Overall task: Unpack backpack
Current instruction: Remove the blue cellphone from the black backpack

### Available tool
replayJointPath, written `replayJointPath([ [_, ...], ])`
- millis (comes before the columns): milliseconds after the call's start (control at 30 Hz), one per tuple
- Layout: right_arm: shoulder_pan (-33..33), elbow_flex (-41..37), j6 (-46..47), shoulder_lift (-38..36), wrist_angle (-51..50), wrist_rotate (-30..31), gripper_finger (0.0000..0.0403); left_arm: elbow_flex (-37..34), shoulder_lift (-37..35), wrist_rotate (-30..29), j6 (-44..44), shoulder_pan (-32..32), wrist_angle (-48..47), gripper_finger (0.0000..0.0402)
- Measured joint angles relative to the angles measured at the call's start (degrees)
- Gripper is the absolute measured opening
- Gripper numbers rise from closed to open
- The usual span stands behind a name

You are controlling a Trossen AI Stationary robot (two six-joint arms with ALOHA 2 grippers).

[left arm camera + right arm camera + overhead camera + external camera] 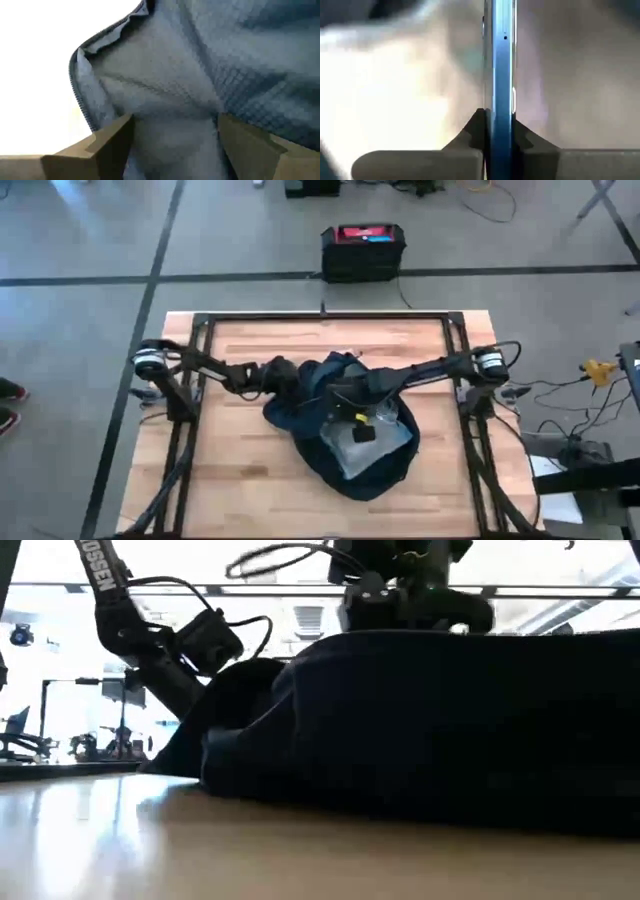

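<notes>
- Backpack (345, 445): I see the dark navy bag lying near the middle of the wooden table (230, 480), its mouth unzipped and the pale lining (165, 95) exposed. In the low view it fills most of the frame as a dark mound.
- Right gripper (498, 145): reached down into the open bag, jaws pinched tight on the edge of a thin blue slab (499, 65), seemingly a phone or small tablet, held edge-on between the fingers.
- Left gripper (172, 145): at the bag's rim on the left arm's side, jaws spread wide with lining fabric between the fingers; I cannot tell whether it bears on the cloth.
- Step in hand, as I judge it: draw the slab out of the bag. I would lift straight up, keeping the narrow pinch square on the edge so the slab does not pivot, and clear the zipper (80, 95) before swinging to bare table.
- Obstructions: loose lining and the folded flap lie near the exit path and could snag the slab; the left arm lies close by across the bag.
- Surroundings: a black box with a red top (363, 250) sits on the floor beyond the table, well apart from the work.
</notes>
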Motion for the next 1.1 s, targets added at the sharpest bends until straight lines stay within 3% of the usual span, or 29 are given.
replayJointPath([
  [200,-1.65,0.27,1.29,-8.52,-1.7,13.2,0.0007,-5.95,-3.02,-0.18,-4.08,-0.6,7.48,0.0273],
  [333,-6.43,-1.9,6.63,-13.83,-1.84,25.79,0.0007,-9.23,-5.3,0.02,-7.28,-2.35,9.69,0.0273],
  [400,-9.94,-3.44,9.87,-15.89,-2.48,28.68,0.0007,-10.91,-6.27,-0.02,-9.06,-3.24,10.36,0.0273],
  [567,-18.94,-9.97,16.19,-17.18,-3.67,28.85,0.0007,-15.01,-8.64,-1.21,-16.28,-5.38,11.31,0.0272],
  [767,-25.99,-19.9,17.27,-15.95,0.61,27.33,0.0007,-18.53,-14.61,-2.01,-21.25,-7.31,10.15,0.0272],
  [1000,-28.37,-30.68,16.47,-14.11,17.46,24.42,0.0021,-16.76,-27.48,-0.38,-16.9,-10.94,10.64,0.0272],
  [1100,-28.78,-33.35,16.71,-13.22,22.55,24.76,0.002,-14.39,-33.24,3.44,-14.86,-14.78,10.59,0.0272],
])
